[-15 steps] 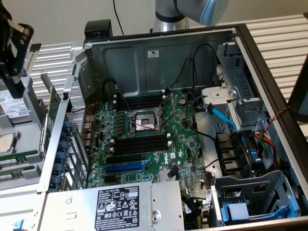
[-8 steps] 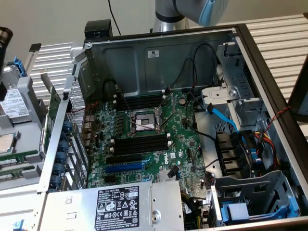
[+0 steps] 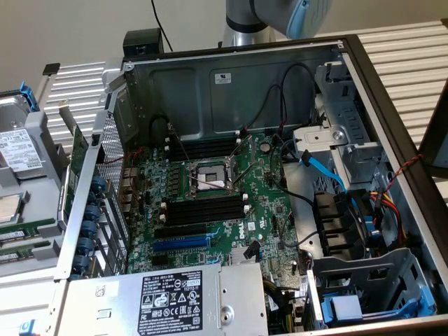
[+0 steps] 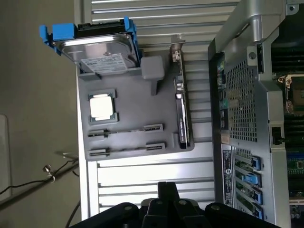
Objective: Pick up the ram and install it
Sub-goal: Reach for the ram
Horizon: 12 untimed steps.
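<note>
Claw (image 4: pixel 167 189), nearest the wrist camera: pressed together and holding nothing, hanging over the slatted tabletop (image 4: pixel 152 173) near the gray tray (image 4: pixel 130 111). Ram (image 3: pixel 28 227) stands on edge in that tray, outside the computer case (image 3: pixel 231 91), on the exterior view's left. A second stick like it stands just beside it. Black memory slots (image 3: pixel 203 210) on the board (image 3: pixel 269 203) appear unfilled.

Judgement: pick-up not yet begun. A sound pick calls for jaws spread and squared to the stick's flat faces. They should close near mid-length and lift straight up, so the end holders do not bind. An off-centre grip risks tilt.

Writing: the white logo on the board appears to read Dell. Labels on the hard drive (image 4: pixel 104 59) and power supply (image 3: pixel 171 301) are too small to read.
</note>
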Available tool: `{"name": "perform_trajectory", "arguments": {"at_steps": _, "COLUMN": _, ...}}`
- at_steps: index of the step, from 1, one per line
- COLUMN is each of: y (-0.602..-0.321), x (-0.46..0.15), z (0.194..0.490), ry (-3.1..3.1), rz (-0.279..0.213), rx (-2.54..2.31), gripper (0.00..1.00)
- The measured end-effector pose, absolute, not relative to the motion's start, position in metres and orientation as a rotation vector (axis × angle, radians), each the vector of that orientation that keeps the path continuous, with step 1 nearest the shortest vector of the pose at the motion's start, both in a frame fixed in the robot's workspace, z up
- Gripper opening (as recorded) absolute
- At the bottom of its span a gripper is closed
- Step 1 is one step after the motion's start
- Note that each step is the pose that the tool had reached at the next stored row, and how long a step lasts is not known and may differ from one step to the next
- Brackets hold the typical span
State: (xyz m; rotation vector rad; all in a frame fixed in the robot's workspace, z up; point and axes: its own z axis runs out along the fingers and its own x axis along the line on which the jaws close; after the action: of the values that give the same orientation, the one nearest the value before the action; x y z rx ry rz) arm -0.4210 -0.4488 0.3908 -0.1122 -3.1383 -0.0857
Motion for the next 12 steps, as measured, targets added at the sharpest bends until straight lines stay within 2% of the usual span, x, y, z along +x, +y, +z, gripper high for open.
{"name": "perform_trajectory", "arguments": {"at_steps": 12, "y": -0.4387, "x": -0.4296, "z": 0.3864, "ry": -3.132, "rz": -0.072, "rx": -0.090, "gripper": 0.10}}
